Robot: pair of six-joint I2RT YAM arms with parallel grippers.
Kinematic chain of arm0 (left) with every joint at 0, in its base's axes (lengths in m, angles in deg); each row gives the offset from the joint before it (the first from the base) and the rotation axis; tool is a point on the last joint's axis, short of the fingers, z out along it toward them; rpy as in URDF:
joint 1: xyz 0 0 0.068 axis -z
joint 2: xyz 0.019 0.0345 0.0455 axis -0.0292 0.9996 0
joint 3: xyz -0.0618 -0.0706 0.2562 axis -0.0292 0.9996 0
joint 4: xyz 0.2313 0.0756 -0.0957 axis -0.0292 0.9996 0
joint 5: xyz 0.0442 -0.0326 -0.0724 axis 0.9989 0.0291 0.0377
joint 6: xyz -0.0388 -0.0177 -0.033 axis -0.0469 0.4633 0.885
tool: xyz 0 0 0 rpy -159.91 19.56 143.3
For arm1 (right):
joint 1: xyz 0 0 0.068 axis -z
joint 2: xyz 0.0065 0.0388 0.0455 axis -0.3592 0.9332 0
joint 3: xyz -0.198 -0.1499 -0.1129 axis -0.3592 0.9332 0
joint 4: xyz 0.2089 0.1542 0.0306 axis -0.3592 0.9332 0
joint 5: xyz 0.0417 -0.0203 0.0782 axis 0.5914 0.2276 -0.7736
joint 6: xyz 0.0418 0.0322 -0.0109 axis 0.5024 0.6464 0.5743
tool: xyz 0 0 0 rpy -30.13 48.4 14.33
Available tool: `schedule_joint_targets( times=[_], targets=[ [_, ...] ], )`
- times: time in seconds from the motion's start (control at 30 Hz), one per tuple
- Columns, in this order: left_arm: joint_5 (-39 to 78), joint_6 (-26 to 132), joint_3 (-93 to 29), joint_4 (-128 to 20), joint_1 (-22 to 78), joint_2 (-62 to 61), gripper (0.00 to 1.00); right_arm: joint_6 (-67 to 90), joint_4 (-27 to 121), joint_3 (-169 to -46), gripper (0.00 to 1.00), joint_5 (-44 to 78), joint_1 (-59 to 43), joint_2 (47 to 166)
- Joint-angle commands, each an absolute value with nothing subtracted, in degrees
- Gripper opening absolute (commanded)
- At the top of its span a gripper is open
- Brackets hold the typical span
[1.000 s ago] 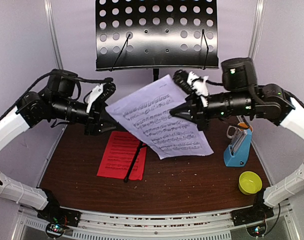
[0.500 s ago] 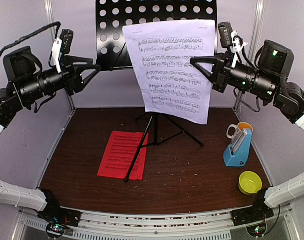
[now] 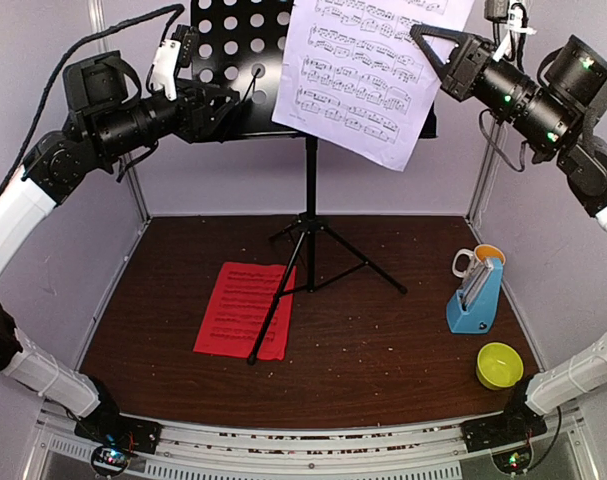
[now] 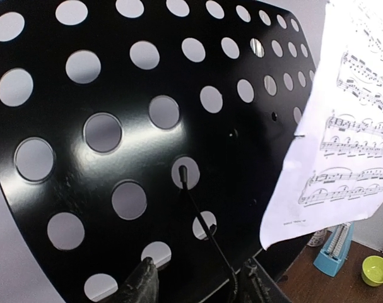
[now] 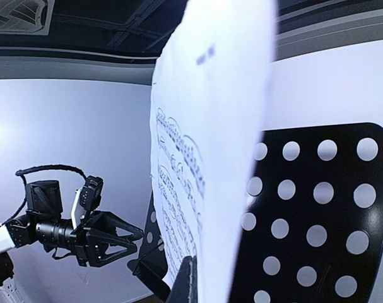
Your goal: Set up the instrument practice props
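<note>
a dark brown tabletop (image 3: 383,370) carries everything. the black perforated music stand (image 3: 310,180) is upright on its tripod near the back. the white music sheet (image 3: 368,70) hangs tilted in front of the right part of the stand's plate, with its lower corner below the ledge. the right gripper (image 3: 420,33) is clamped on the sheet's right edge.

the red music sheet (image 3: 238,310) lies flat on the tabletop, and one tripod leg crosses it. the left gripper (image 3: 235,108) is at the plate's left side with its jaws apart and holds nothing. the blue metronome (image 3: 473,300) stands to the right, with a white mug (image 3: 468,260) just behind it and a yellow bowl (image 3: 499,364) nearer the front.
</note>
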State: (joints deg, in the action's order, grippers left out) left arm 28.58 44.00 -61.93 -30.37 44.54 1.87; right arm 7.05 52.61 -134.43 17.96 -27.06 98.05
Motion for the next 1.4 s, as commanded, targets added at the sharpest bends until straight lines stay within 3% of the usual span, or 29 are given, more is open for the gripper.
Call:
schedule_joint_targets(
  times=[0.0, 0.43, 0.6, 0.77, 1.0, 1.37],
  targets=[
    [32.2, 43.4, -66.8, -32.7, 44.9, 4.3, 0.44, 7.9, 52.0, -139.0, 0.0, 19.7, -25.6, 101.6],
    [32.3, 41.0, -70.9, -31.8, 46.0, 9.1, 0.45, 7.6, 51.9, -143.0, 0.0, 21.1, -24.4, 106.4],
    [38.1, 37.7, -71.9, -30.7, 48.9, 10.5, 0.46, 7.6, 51.8, -143.0, 0.0, 21.0, -24.2, 107.0],
    [45.9, 37.0, -73.7, -29.2, 49.9, 12.2, 0.37, 7.7, 51.5, -142.9, 0.0, 21.5, -24.1, 107.1],
    [50.5, 35.8, -76.1, -27.0, 50.3, 15.1, 0.35, 7.7, 51.5, -142.6, 0.0, 21.6, -24.1, 107.0],
    [48.9, 35.9, -73.5, -30.8, 50.7, 13.2, 0.02, 7.2, 51.4, -141.4, 0.0, 23.6, -24.2, 106.4]
  ],
)
